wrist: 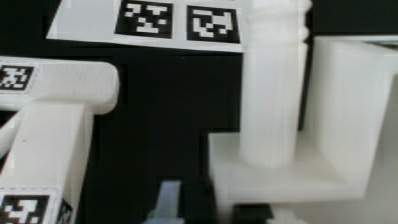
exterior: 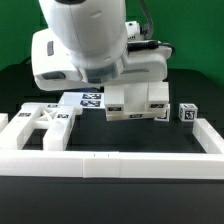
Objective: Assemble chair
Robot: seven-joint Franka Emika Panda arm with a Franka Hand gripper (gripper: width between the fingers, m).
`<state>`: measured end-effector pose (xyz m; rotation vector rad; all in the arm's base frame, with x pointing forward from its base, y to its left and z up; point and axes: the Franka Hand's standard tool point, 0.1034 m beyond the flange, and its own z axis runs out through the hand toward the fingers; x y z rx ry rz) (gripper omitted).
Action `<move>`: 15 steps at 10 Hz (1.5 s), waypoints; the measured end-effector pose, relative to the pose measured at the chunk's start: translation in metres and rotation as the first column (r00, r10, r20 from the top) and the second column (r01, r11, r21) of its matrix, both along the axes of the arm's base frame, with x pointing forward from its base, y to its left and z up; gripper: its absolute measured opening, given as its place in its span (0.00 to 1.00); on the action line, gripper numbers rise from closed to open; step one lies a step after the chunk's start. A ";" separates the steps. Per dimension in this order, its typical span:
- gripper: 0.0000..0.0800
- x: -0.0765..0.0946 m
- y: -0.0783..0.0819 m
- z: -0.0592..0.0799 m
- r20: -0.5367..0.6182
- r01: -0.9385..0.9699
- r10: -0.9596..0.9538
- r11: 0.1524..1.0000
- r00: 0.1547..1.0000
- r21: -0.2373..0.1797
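Though the end effector [wrist: 210, 208] covers the post piece [wrist: 281, 120], it's clamped; tagged frame [exterior: 45, 118] at the exterior view's left.

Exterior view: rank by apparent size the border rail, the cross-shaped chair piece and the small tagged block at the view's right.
1. border rail, as it lies nearest the camera
2. cross-shaped chair piece
3. small tagged block

Green backdrop [exterior: 195, 40] behind; black tabletop [exterior: 110, 138]; white border rail [exterior: 120, 166] along front edge, even light
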<state>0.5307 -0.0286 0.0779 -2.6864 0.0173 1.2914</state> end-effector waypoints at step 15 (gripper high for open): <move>0.74 -0.026 -0.013 -0.028 -0.251 -0.013 0.018 1.000 0.968 0.022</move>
